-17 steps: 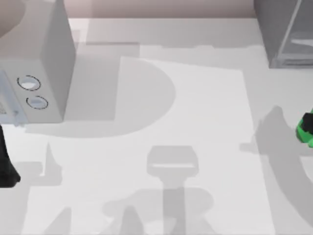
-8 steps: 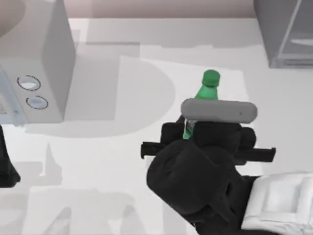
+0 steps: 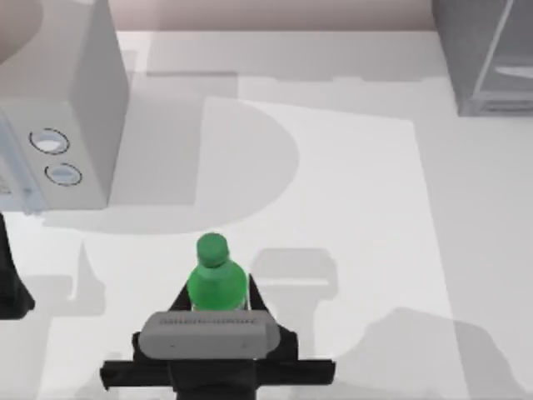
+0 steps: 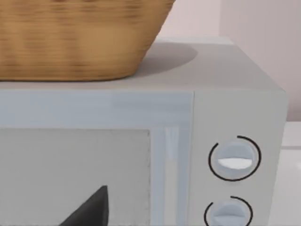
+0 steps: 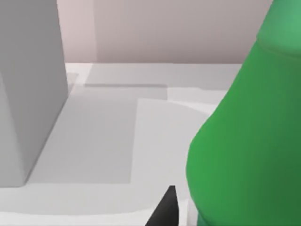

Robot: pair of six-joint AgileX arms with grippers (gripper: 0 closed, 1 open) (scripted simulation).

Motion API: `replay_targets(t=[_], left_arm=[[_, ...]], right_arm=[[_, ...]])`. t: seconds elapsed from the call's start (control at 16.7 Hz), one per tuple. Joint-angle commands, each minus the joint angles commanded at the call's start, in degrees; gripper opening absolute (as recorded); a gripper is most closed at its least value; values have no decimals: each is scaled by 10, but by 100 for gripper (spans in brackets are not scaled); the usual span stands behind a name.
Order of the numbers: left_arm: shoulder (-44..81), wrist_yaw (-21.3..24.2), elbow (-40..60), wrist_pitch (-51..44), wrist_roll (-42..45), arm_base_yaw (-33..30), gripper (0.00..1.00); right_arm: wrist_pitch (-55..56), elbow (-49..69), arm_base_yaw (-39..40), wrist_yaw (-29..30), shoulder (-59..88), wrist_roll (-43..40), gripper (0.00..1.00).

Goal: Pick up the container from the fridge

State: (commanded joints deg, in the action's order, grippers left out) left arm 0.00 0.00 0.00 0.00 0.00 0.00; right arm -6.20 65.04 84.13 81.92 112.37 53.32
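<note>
The container (image 3: 215,279), a small bright green bottle with a round cap, stands upright near the table's front, left of centre. My right gripper (image 3: 216,295) is shut on its body, one dark finger on each side, with the grey wrist block just below. The bottle (image 5: 244,141) looms large and close in the right wrist view, beside a dark fingertip (image 5: 164,209). The fridge (image 3: 487,58), a dark grey cabinet with a glassy panel, sits at the back right corner, far from the bottle. My left arm (image 3: 10,283) is parked at the left edge.
A light grey box with two round dials (image 3: 58,108) stands at the back left. The left wrist view faces its front (image 4: 141,155), with a woven basket (image 4: 80,37) on top of it. The pale table (image 3: 350,192) stretches between box and fridge.
My right gripper has carried the green bottle from the right edge, across the middle of the table, to the front left of centre. The left arm has not moved.
</note>
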Motion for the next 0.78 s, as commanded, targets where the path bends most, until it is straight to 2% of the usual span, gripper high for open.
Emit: replay_targets(t=[0.48,0.78], left_arm=[[0,0,0,0,0,0,100],[0,0,0,0,0,0,100]], right_arm=[[7,1,1,4,9,-4,0],[129,-21,-20,-9,40,-85,0]])
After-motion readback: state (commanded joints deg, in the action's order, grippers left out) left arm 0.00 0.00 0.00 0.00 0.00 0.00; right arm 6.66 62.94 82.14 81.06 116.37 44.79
